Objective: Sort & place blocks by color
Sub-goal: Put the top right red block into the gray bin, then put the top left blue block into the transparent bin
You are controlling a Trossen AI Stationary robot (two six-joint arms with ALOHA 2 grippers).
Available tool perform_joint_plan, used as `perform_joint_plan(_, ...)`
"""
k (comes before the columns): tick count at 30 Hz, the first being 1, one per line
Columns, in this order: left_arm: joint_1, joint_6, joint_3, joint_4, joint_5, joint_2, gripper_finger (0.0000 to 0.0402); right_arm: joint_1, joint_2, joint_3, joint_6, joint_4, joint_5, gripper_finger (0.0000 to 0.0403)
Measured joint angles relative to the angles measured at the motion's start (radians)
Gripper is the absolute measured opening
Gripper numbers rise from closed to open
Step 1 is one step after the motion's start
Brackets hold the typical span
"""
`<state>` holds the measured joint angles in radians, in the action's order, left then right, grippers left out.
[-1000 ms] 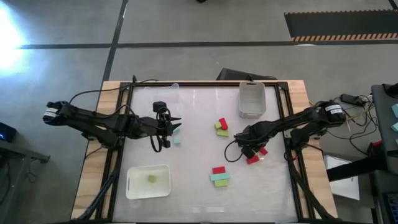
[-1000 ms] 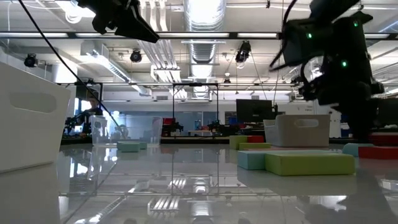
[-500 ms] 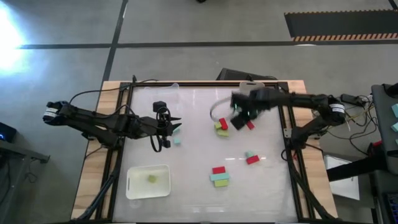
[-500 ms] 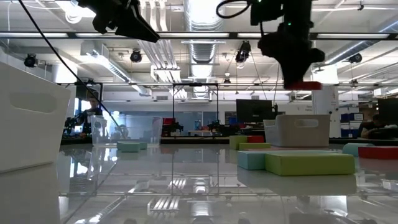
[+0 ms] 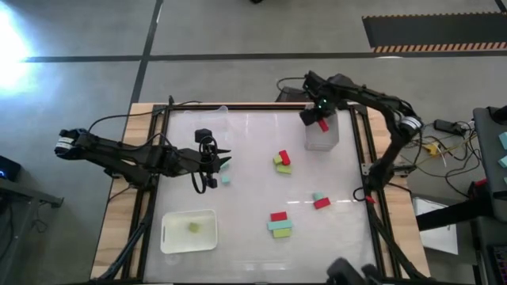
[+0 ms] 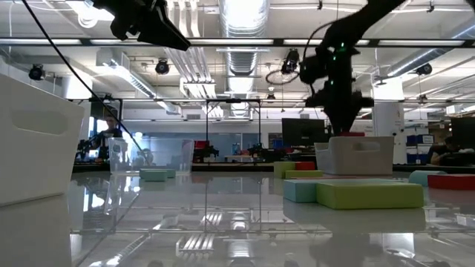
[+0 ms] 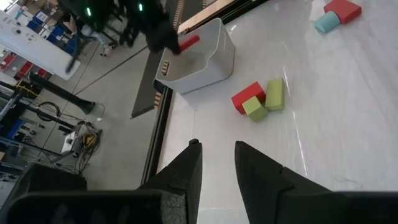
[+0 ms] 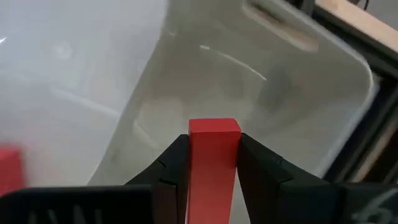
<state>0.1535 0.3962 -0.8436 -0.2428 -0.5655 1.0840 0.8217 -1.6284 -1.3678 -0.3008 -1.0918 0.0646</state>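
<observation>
Now right gripper [image 5: 320,123] holds red block [image 8: 213,155] over tray [image 5: 320,139].

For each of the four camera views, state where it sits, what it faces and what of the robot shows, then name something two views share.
High view: overhead, looking straight down; both arms, table.
Low view: table-top height, looking level across; arms enter from above.
Left wrist view: on the left arm, past its open left gripper toward the far tray.
Right wrist view: on the right arm, above the tray; right gripper clamps a red block.
Shared: that red block appears in the high view too.
</observation>
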Motion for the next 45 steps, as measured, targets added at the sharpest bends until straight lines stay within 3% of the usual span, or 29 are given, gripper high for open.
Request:
perform_joint_plan(3, 0.0, 0.0, 0.0, 0.0, 0.0, 0.0, 0.0079, 0.022, -0.074, 0.0, 0.019, 0.046, -0.045, 0.0093)
perform_joint_plan(10, 0.0, -0.014, 0.0, -0.001, 0.0, 0.0, 0.0079, 0.023, -0.195, 0.001, 0.044, 0.055, -0.038, 0.0094)
perform_joint_plan(22, -0.001, -0.023, 0.019, 0.0, 0.0, 0.0, 0.0079, 0.023, -0.153, 0.0, 0.068, 0.076, -0.035, 0.0172)
perform_joint_plan(27, -0.001, -0.024, 0.019, 0.001, 0.0, 0.0, 0.0079, 0.008, -0.067, 0.001, 0.067, 0.072, -0.035, 0.0181)
perform_joint_plan(33, -0.001, -0.048, 0.019, 0.003, 0.0, 0.0, 0.0079, -0.09, 0.088, 0.028, 0.054, 0.087, -0.034, 0.0171)
perform_joint_plan(45, -0.001, -0.079, 0.021, 0.003, 0.0, 0.0, 0.0079, -0.359, 0.425, 0.308, 0.012, 0.329, 0.048, 0.0132)
